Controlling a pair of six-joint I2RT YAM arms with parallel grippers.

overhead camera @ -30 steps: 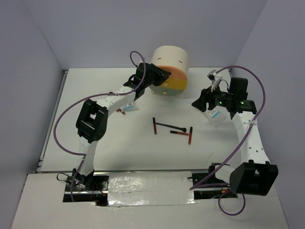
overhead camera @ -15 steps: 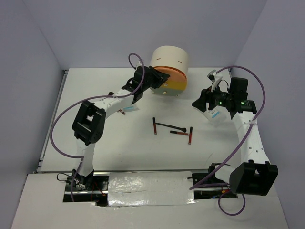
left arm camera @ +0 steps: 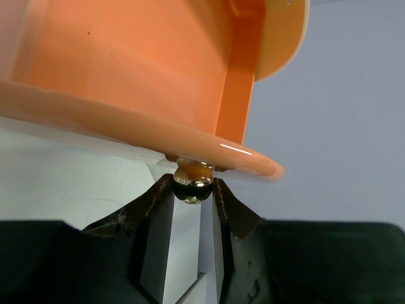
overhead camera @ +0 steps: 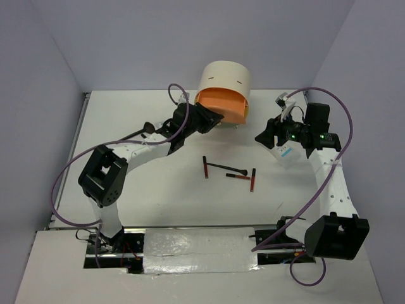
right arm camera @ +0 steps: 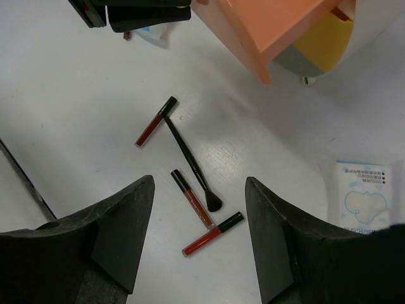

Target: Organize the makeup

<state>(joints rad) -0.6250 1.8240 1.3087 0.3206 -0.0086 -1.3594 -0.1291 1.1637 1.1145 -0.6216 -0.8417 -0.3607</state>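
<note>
The makeup lies mid-table: three dark-red sticks (overhead camera: 205, 167) (overhead camera: 238, 177) (overhead camera: 252, 180) and a black brush (overhead camera: 221, 167). The right wrist view looks down on the same sticks (right arm camera: 150, 128) (right arm camera: 193, 199) (right arm camera: 212, 234) and brush (right arm camera: 190, 158). A white-and-blue packet (right arm camera: 366, 196) rests on the table at the right. My left gripper (left arm camera: 193, 187) is shut on the gold knob of the orange drawer (overhead camera: 221, 104), which stands pulled out of the cream cylinder (overhead camera: 226, 79). My right gripper (right arm camera: 199, 180) hovers open above the sticks, holding nothing.
A yellow drawer (right arm camera: 323, 38) sits closed beneath the orange one. Another packet (right arm camera: 155, 35) shows partly under the left arm. Purple cables loop over both arms. Grey walls close in the table on three sides.
The left gripper has drawn the orange drawer out of the cylinder toward the front left, and its elbow has swung left. The right arm has stayed put.
</note>
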